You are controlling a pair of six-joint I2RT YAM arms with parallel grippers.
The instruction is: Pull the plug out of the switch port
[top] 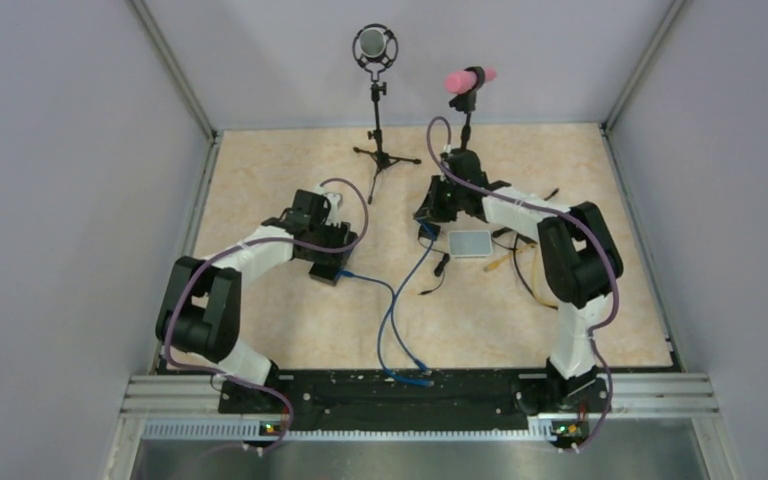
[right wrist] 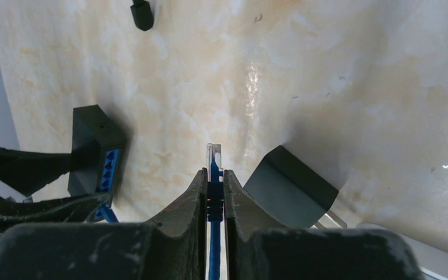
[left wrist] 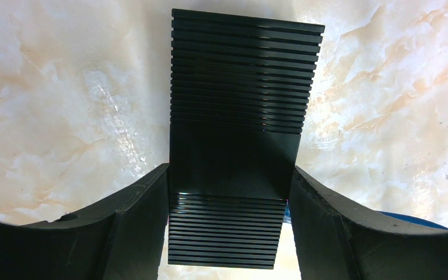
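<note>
Black and ribbed, the switch (left wrist: 245, 76) lay flat on the marbled desk (left wrist: 64, 87). The left jaws were clenched on it, their fingers (left wrist: 134, 227) pressed against its two long sides with no gap showing. To the right of the switch and well apart from it, the right jaws were squeezed almost together on the plug (right wrist: 213, 156). Their fingers (right wrist: 181, 210) pinched its dark ridged boot, so the clear tip stood out just past them, and the blue cable (right wrist: 212, 256) ran back between them. The plug was out of the switch and did not touch it; whether it hung clear of the desk I could not tell. The switch's port face (right wrist: 109, 166), with its blue sockets, showed in the right wrist view, off to one side of the plug. A second blue cable (top: 375, 285) ran from the switch's near end toward the arm bases. Farther from the switch than the plug, on the same side, a white box (top: 470, 243) lay on the desk.
</note>
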